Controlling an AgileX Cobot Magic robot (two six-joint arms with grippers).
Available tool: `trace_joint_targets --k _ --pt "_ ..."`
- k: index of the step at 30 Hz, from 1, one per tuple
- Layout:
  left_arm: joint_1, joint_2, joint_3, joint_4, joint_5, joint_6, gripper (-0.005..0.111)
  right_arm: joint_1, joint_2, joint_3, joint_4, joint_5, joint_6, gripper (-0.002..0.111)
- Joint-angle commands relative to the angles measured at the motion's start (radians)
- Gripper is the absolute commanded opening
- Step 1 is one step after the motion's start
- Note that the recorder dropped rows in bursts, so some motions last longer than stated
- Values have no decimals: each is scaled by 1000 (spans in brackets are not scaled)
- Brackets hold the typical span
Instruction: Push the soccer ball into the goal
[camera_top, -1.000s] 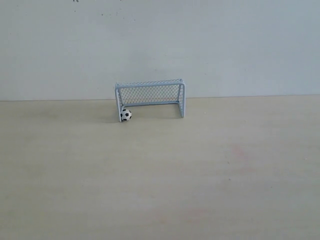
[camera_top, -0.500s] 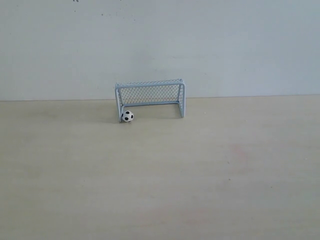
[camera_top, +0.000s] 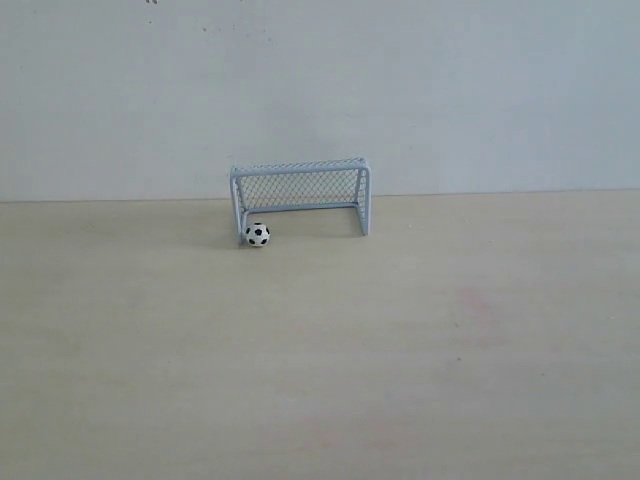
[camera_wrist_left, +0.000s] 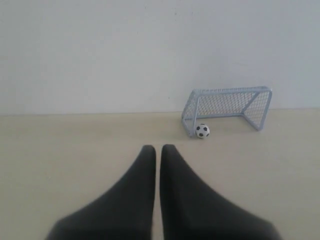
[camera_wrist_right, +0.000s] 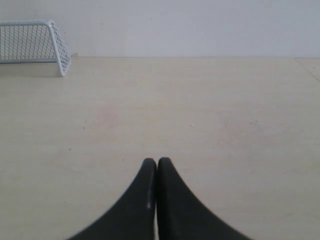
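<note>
My left gripper (camera_wrist_left: 157, 150) has its fingers drawn together on nothing, well short of the soccer ball (camera_top: 257, 234). In the exterior view the ball sits on the desk (camera_top: 320, 380) at the 7 o'clock corner of the goal (camera_top: 300, 195), just beside the left post (on the line at best, I judge). A push angled toward 10 o'clock would glance it off that post and wide. Too hard a push, and the light goal may slide. My right gripper (camera_wrist_right: 156, 162) is closed, empty and well apart.

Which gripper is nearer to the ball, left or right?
Left. The left gripper has the ball a short way ahead; the right gripper sees only the goal edge, far off.
</note>
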Motion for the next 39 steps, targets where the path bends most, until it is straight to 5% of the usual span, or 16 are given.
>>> trace_joint_targets --k 1,8,19,35,39 --pt "2 -8 127 -8 -122 -57 4 3 -5 -1 1 -8 0 0" --pt "0 -8 276 -8 -291 -184 4 3 -5 -1 1 -8 0 0" --pt "0 -218 276 9 -12 -215 4 3 -5 -1 1 -10 0 0" --pt "0 -218 276 23 24 -204 4 3 -5 -1 1 -10 0 0" --pt "0 -218 276 23 24 -37 4 3 -5 -1 1 -10 0 0"
